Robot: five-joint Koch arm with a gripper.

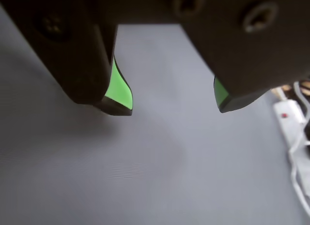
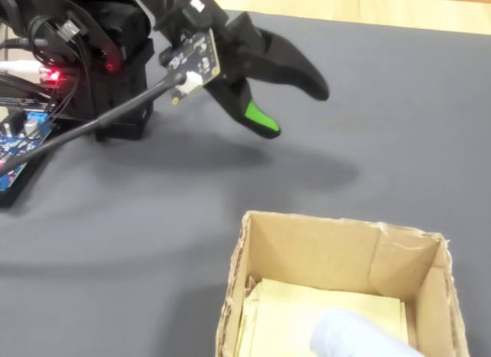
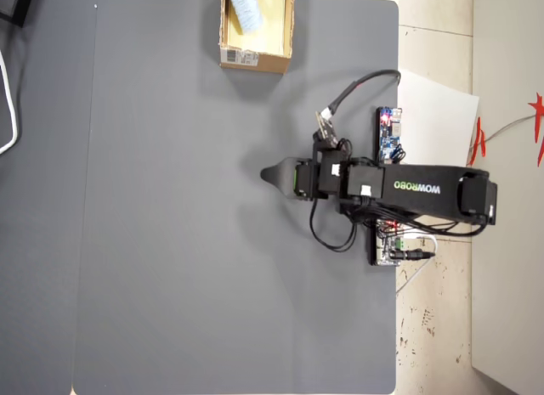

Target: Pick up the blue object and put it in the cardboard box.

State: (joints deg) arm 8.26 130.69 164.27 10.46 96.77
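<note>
The blue object (image 2: pixel 357 338) is pale and oblong and lies inside the cardboard box (image 2: pixel 307 223) on its yellowish lining. In the overhead view the blue object (image 3: pixel 246 8) rests in the box (image 3: pixel 255 59) at the top edge of the mat, with the white label on the side facing the arm. My gripper (image 1: pixel 172 108) is open with only bare grey mat between its green-padded fingers (image 1: pixel 119 89). It hovers over the mat, well away from the box, in the fixed view (image 2: pixel 294 110) and the overhead view (image 3: pixel 276 176).
A dark grey mat (image 3: pixel 170 242) covers the table. The arm's base and circuit boards (image 3: pixel 389 133) sit at the mat's right edge in the overhead view, with cables (image 2: pixel 46 80). A white power strip (image 1: pixel 290 118) lies at the right of the wrist view.
</note>
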